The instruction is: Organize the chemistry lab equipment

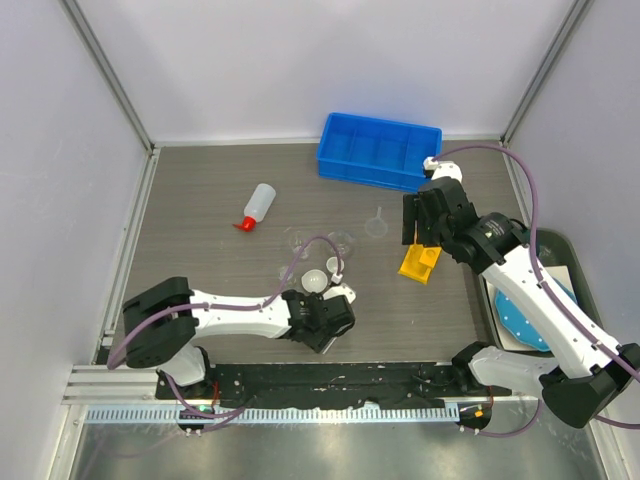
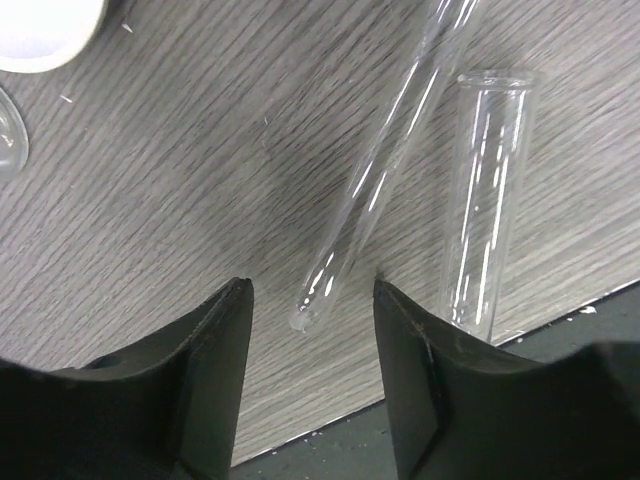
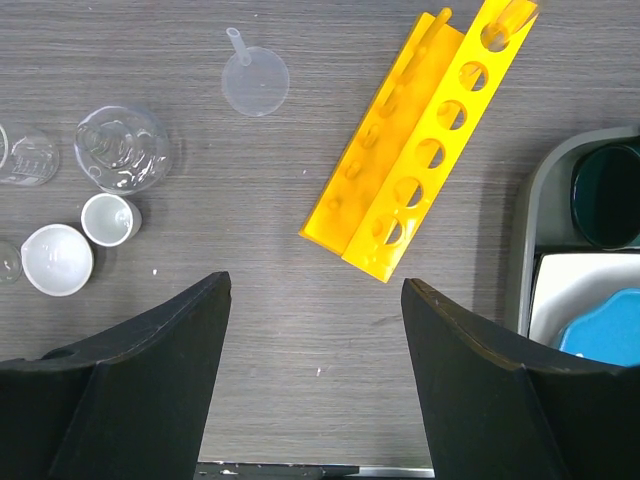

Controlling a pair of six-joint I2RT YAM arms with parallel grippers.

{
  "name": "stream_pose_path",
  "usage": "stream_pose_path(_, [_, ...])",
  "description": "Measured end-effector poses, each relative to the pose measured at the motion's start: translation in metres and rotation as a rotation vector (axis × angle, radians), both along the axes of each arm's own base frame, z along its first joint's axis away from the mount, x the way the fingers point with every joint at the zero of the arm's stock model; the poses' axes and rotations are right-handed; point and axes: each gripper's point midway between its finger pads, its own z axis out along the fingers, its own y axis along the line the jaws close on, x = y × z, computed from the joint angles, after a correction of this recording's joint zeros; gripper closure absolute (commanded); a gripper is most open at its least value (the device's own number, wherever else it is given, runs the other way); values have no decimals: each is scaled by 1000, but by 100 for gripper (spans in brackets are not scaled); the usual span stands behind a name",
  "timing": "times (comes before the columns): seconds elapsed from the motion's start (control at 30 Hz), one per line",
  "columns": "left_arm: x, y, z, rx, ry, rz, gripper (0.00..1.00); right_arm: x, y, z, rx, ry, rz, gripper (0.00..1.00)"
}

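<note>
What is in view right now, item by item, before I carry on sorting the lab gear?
blue plastic divided bin: one, blue, far side, right of centre
translucent red-capped squeeze bottle: one, lying down, left of centre
clear funnel: one, clear, left of the rack
yellow holed tube rack: one, yellow, right of centre
clear glass beakers: at least two, clear, centre
small white dishes: two, white, beside the beakers
thin glass tubes: two, clear, near edge
grey tray: one, grey, right edge
dark teal mug: one, in the tray
blue plate: one, in the tray
left gripper: open, astride one tube's tip
right gripper: open, empty, above the rack
</note>
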Motion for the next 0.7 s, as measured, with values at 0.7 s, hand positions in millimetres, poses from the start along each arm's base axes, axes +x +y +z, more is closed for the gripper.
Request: stream_pose_path(0.7, [-4,-10,-8,-83,46,-10,82,1,4,-1,8,5,13,26])
